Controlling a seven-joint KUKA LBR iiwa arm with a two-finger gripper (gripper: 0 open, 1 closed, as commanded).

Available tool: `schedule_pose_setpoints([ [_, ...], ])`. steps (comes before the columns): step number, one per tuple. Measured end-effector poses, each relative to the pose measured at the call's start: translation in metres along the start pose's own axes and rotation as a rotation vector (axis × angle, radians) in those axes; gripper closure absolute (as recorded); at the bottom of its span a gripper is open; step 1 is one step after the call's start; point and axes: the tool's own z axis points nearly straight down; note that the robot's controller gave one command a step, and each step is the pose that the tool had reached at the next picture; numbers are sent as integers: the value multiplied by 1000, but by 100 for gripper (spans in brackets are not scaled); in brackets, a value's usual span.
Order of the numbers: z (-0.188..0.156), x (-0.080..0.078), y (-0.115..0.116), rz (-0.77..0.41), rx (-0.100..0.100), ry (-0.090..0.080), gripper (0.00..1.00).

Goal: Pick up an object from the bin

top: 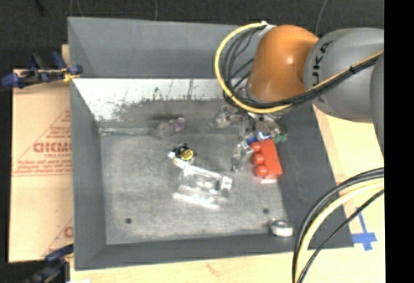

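My gripper [244, 148] hangs below the arm's orange cover at the right side of the bin floor. Just to its right, touching or nearly touching it, lies a red plastic block [266, 160] with rounded bumps along its left side. To the lower left of the gripper is a clear plastic package [201, 185], lying flat. A small black and yellow object with a white end [182, 154] sits left of the gripper, just above the package.
A small clear purplish item [175, 125] rests near the back wall. A silvery round object [281, 229] lies in the front right corner. The arm and its cables cover the bin's back right part.
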Motion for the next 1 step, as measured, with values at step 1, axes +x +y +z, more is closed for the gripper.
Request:
schedule_pose_setpoints([
  [1, 22, -38, 36, 427, 0, 4, 0],
])
